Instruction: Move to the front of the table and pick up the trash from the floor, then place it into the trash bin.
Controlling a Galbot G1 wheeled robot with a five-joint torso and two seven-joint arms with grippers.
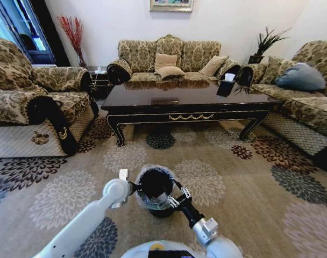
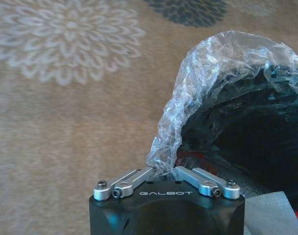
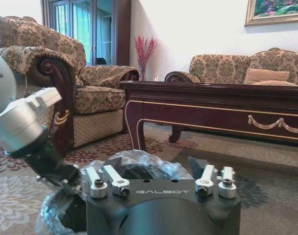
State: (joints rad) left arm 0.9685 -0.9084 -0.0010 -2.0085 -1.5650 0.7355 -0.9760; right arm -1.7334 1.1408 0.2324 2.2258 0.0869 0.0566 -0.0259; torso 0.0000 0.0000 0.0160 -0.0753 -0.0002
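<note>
Left gripper [image 2: 163,172] pressed together on the plastic rim of the trash bin [image 1: 155,188]. Right gripper [image 1: 171,200] at the bin's opposite rim, fingers spread. White trash [image 1: 123,174] just beside the left wrist. Table [image 1: 185,102] well beyond.

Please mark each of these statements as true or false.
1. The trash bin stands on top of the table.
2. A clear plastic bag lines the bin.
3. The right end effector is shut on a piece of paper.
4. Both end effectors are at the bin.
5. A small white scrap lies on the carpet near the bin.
1. False. The trash bin stands on the carpet, in front of the table.
2. True. The plastic bag is folded over its rim.
3. False. The right end effector is open and holds nothing.
4. True. The left end effector is at the rim on one side, the right one on the other.
5. True. The white scrap lies beside the left arm.
</note>
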